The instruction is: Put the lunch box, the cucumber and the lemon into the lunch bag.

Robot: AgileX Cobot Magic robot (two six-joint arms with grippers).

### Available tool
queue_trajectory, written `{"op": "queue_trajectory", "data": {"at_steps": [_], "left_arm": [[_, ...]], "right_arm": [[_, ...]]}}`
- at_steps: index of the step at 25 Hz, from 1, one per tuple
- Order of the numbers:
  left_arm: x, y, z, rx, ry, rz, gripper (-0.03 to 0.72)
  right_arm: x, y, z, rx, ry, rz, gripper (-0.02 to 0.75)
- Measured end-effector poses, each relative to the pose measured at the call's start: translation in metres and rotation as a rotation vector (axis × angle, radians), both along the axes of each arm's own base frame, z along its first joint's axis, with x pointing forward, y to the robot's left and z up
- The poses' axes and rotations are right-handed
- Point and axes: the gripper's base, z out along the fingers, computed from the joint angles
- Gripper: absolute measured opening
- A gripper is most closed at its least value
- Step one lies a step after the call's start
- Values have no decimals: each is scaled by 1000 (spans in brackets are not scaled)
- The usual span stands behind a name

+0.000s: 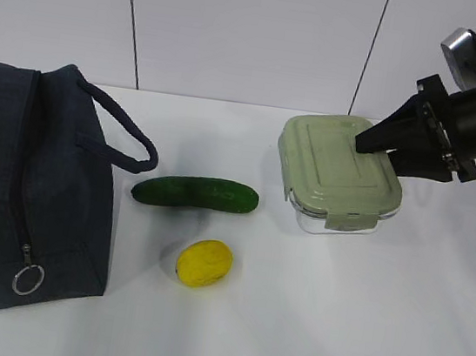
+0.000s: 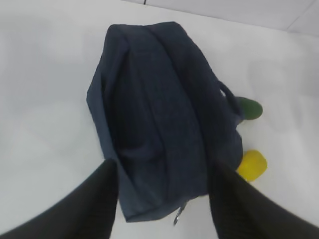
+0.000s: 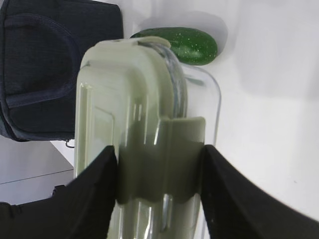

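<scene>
I have the lunch box [image 1: 340, 172] up off the table [image 1: 306, 327] at the right, and my right gripper [image 3: 159, 164] has its two dark fingers either side of one of the lid's side clips. The fingers sit right against the clip in the right wrist view, so I read this as a grip on the box at its edge, though I can't say how firm it is. In the exterior view the box looks slightly tipped, its far right side up under the gripper.

The cucumber [image 1: 195, 193] lies flat just left of the box, and the lemon [image 1: 204, 262] sits near it, a little closer to the camera. Neither is touched.

Further left stands the lunch bag [image 1: 29, 194], dark navy, on its side with the handle looping toward the cucumber. Its zipper runs down the face toward the ring pull [image 1: 28, 279] and looks open along most of its length, as far as I can see.

My left gripper [image 2: 162, 186] hangs above the bag with its fingers spread wide, holding nothing; the bag's end shows between them.

So nothing is in the bag yet. By my reckoning the bag's opening has to be held apart first, then all three items go in.
</scene>
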Motion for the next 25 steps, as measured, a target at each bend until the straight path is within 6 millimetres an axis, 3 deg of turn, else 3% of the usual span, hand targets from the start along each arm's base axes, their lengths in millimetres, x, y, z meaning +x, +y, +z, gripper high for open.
{"op": "queue_trajectory", "data": {"at_steps": [5,9,25], "left_arm": [[60,-4,-8,-37,108,13,426],[91,-5,-26,-78,193,33,423],[139,5,-76,-216,314,145,321]], "right_arm": [[0,0,0,-6,-4,8,389],[-1,-1,-1,-20,-6,17,389],[-1,-1,-1,-24,-16,25,389]]}}
